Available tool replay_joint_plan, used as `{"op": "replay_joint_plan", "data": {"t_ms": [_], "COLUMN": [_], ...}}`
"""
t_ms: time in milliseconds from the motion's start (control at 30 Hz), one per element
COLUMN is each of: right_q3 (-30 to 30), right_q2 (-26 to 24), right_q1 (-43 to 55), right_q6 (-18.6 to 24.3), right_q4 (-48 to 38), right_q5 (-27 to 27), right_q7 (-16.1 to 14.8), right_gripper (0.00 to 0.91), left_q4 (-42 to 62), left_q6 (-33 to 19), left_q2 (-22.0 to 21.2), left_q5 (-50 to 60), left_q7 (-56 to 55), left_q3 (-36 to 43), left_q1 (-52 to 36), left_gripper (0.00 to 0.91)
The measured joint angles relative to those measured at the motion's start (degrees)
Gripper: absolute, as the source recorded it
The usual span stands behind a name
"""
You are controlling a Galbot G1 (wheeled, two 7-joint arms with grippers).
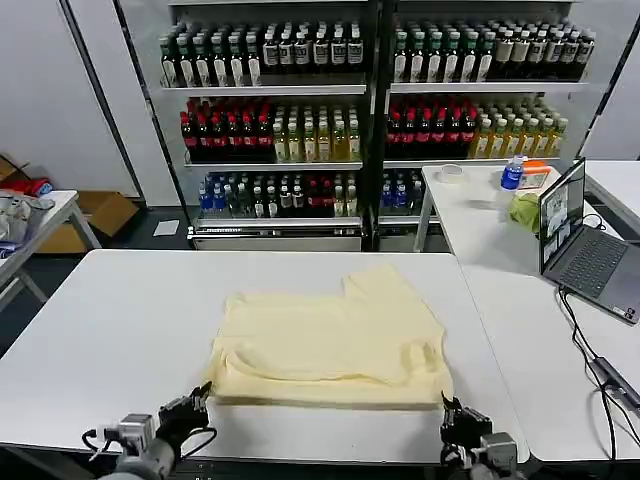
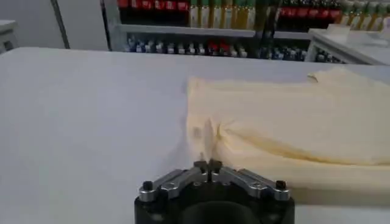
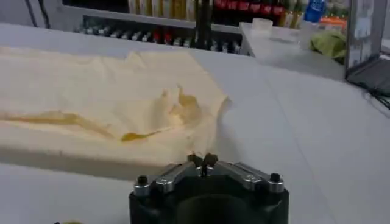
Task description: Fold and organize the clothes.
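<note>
1. The left gripper (image 1: 196,400) is sitting low at the near left of the scene, its fingertips (image 2: 208,165) pressed together, pointing toward the far side.
2. The right gripper (image 1: 452,412) is sitting low at the near right, level with the left one, its fingertips (image 3: 203,161) also meeting, pointing away.

T-shirt (image 1: 335,340) fills table (image 1: 110,330) centre; bare surface left, right; laptop (image 1: 590,250) well apart.

The head camera looks down and forward, toward twelve o'clock, over the white table (image 1: 120,330), while both wrist cameras sit low at its near edge, facing likewise and sharing the cream T-shirt (image 1: 335,340).
</note>
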Motion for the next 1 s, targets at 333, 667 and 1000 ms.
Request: {"op": "replay_joint_plan", "data": {"t_ms": [333,667,1000], "right_q3": [2.39,4.33,-0.05], "right_q2": [-1.17,-2.40,-3.68], "right_q1": [-5.10,-2.89,10.54], "right_q6": [-1.16,0.61,-0.48], "right_q4": [4.58,5.82,0.13], "right_q5": [-3.08,-2.54,2.60], "right_q7": [-0.58,-0.19,1.79], "right_gripper": [0.907,0.907,0.907], "left_q4": [-3.86,-4.76,-1.43], "left_q6": [0.36,1.05,1.71], "left_q2": [-0.16,1.65,6.15], "left_q5": [2.18,2.28,-2.68], "left_q7": [0.47,0.24,-1.36], "left_q3": [-0.69,-3.30,-3.78], "left_q1": [5.03,4.37,-2.28], "left_gripper": [0.846,0.907,0.907]}}
